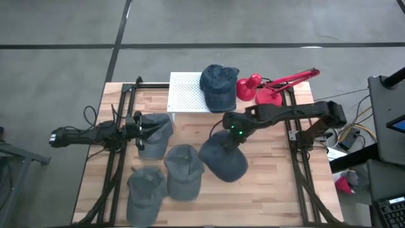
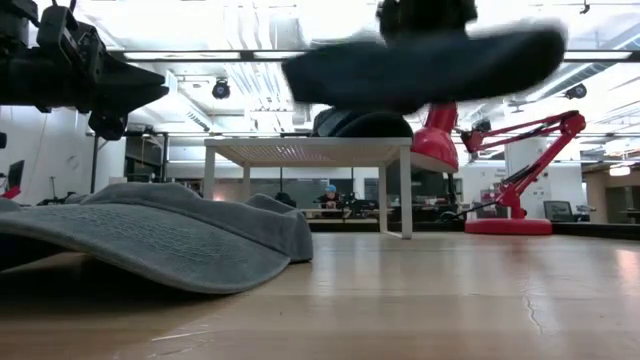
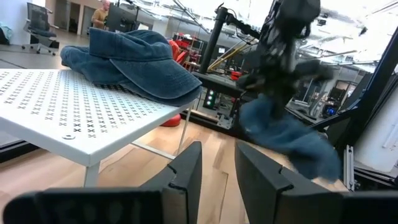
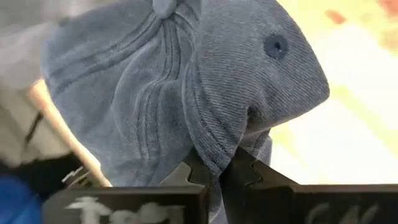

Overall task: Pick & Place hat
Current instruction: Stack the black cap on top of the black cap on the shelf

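Note:
My right gripper (image 1: 231,135) is shut on a blue-grey hat (image 1: 223,159), which the low view shows as a blurred hat (image 2: 420,62) well above the table. Another dark blue hat (image 1: 218,85) lies by its crown and brim on a white perforated stand (image 1: 186,94), also seen as the hat (image 3: 134,59) in the left wrist view. My left gripper (image 1: 138,124) is open and hovers over a grey hat (image 1: 157,133) at the table's left. Two more grey hats (image 1: 183,170) (image 1: 145,187) lie on the table near its near edge. My right gripper pinches a bunched fold of the crown cloth (image 4: 214,146) of the blue-grey hat between its two fingers (image 4: 186,177), coming from above and pointing down. The hat hangs below the fingers, lifted clear of the table, with its brim (image 2: 500,50) roughly level.
A red desk lamp (image 1: 269,88) stands at the far right corner beside the stand. Black frame rails (image 1: 117,158) run along the table's left and right sides. Bare wood (image 1: 272,183) lies near the right near corner. A grey hat (image 2: 150,230) fills the low view's foreground.

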Robot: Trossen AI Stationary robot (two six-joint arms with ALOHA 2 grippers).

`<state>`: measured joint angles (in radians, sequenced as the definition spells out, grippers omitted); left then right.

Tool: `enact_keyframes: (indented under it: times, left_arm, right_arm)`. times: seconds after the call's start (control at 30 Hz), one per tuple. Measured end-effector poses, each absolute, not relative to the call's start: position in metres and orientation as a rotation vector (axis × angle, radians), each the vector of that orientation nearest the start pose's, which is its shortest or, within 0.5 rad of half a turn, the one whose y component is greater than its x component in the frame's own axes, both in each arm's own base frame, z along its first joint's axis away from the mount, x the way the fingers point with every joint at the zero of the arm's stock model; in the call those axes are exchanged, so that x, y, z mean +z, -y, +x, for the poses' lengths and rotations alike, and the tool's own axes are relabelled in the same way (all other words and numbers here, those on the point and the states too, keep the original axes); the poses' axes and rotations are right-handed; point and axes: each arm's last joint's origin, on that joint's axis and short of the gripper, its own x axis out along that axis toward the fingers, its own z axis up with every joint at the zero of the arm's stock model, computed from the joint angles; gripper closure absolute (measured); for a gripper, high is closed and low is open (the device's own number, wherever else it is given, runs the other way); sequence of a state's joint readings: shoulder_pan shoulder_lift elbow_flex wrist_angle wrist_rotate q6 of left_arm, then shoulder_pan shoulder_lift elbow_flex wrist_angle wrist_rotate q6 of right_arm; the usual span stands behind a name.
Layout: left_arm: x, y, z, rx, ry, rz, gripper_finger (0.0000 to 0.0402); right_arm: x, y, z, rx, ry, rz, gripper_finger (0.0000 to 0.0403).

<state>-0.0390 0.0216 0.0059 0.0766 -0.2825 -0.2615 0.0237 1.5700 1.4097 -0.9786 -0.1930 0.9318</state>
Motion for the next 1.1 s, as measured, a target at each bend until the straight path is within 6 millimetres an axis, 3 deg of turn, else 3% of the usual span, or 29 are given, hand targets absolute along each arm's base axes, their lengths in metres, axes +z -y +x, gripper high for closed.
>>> enact_keyframes:
  times: [0.23,0.6,0.83,1.1]
  left_arm:
    - [0.171,-0.004,0.098,0.235,0.091,-0.270,0.0303]
    - [0.171,-0.004,0.098,0.239,0.090,-0.270,0.0303]
    - [0.171,-0.004,0.098,0.239,0.089,-0.269,0.0303]
    - [0.171,-0.004,0.098,0.239,0.089,-0.269,0.0303]
  right_arm:
    - [0.354,-0.014,0.302,-0.191,-1.001,0.918,0.0392]
    - [0.413,-0.013,0.302,0.008,-0.595,0.938,0.0392]
    - [0.435,-0.003,0.312,0.036,-0.322,0.956,0.0391]
    - [0.438,0.029,0.312,-0.216,-0.151,0.976,0.0391]
